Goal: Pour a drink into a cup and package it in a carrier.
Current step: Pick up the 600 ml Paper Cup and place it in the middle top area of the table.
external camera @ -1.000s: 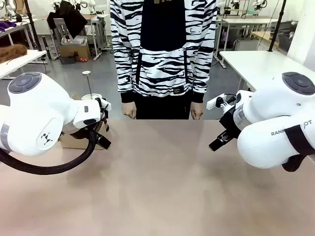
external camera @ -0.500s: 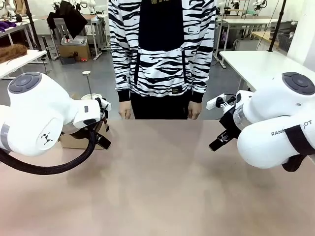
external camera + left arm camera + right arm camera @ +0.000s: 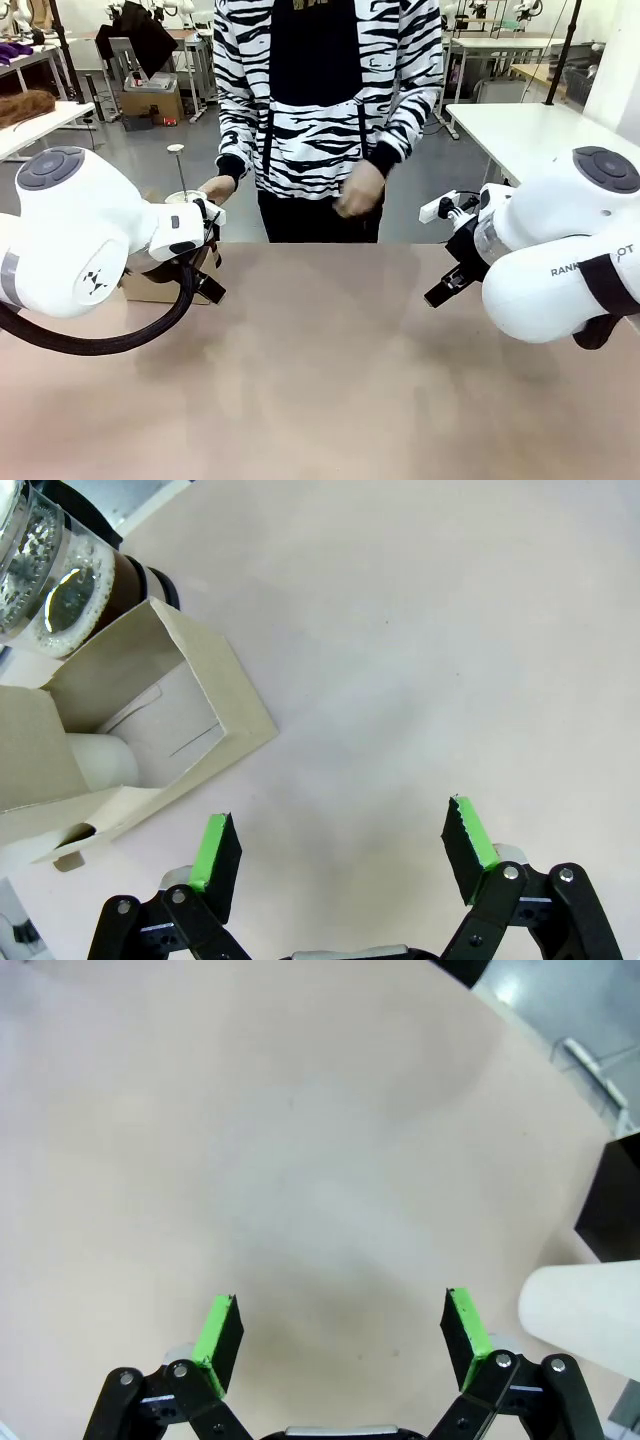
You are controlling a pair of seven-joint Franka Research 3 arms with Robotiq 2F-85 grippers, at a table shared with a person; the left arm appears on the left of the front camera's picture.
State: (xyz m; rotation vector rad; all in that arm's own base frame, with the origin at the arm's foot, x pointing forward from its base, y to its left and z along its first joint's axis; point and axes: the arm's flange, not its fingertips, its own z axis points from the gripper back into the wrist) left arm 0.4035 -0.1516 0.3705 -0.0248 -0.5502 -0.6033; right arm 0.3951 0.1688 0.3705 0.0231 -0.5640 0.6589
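A pale tan table (image 3: 330, 370) spreads between two white robot arms, and a person (image 3: 325, 100) in a zebra-striped top stands at its far edge. The left arm (image 3: 80, 235) bends in from the left and the right arm (image 3: 560, 250) from the right, both held low over the tabletop.

In the left wrist view, the brown cardboard carrier (image 3: 215, 695) lies just beyond and to the left of the left gripper (image 3: 338, 825), apart from it. Its top is open and something white and rounded sits inside. Behind the carrier stands a clear glass jug (image 3: 55, 575) holding the dark drink (image 3: 125, 580). The left gripper's green pads are spread wide with nothing between them.

In the right wrist view, the white cup (image 3: 585, 1310) stands just beside the right gripper (image 3: 338, 1305), outside its fingers, with a black box (image 3: 615, 1195) beyond. This gripper is also spread wide and holds nothing.

One hand of the person (image 3: 215, 187) reaches down behind the left arm. The other hand (image 3: 358, 190) is raised at waist height and blurred.
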